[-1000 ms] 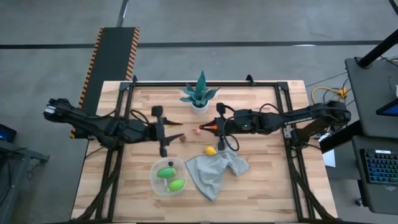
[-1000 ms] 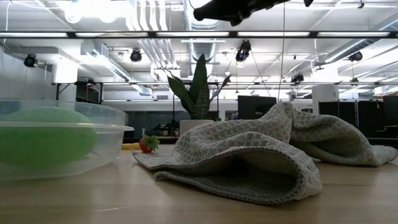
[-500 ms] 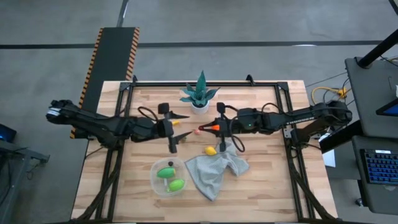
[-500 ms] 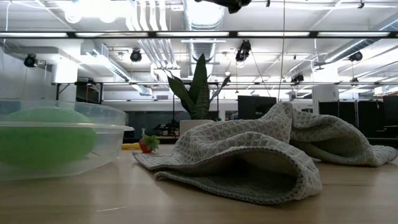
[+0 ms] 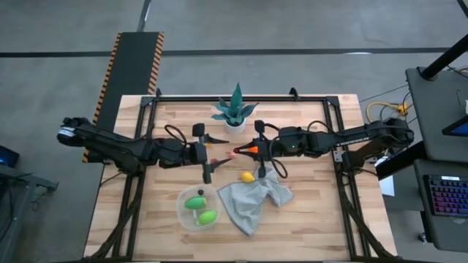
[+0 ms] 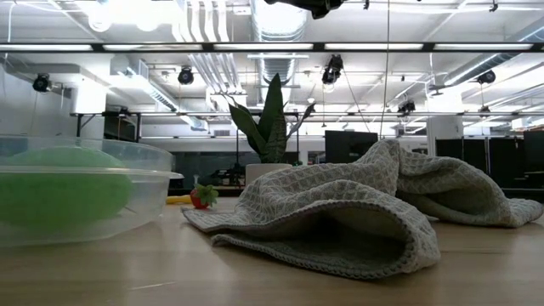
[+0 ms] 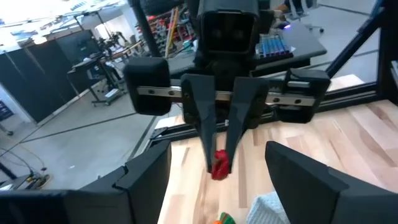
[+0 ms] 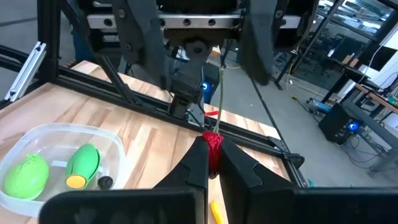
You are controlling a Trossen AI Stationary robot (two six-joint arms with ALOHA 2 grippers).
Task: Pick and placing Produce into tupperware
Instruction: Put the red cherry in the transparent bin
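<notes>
My right gripper (image 5: pixel 238 152) hangs above the table's middle, shut on a small red piece of produce (image 8: pixel 214 142). My left gripper (image 5: pixel 215 155) faces it from the table's left, open, its wide-spread fingers (image 7: pixel 149 180) close to the red piece (image 7: pixel 220 165) without touching it. The clear tub (image 5: pixel 197 208) sits near the front edge with two green pieces (image 5: pixel 194 202) inside. A yellow piece (image 5: pixel 248 177) lies on the wood beside the cloth. Another red piece (image 6: pixel 201 197) rests on the table. My right gripper pinches the red piece (image 8: pixel 213 138) between its two fingertips. Its fingers lie about level and point toward the table's left. The piece is lifted clear of the table.
A crumpled grey cloth (image 5: pixel 254 201) lies right of the tub. A spiky teal plant in a white pot (image 5: pixel 235 111) stands near the far edge. Black frame rails border the wooden table (image 5: pixel 307 219), with bare wood at the right and near left.
My left gripper has moved toward the table's right, closing in on my right gripper and the red piece it holds. My right gripper has kept its hold.
</notes>
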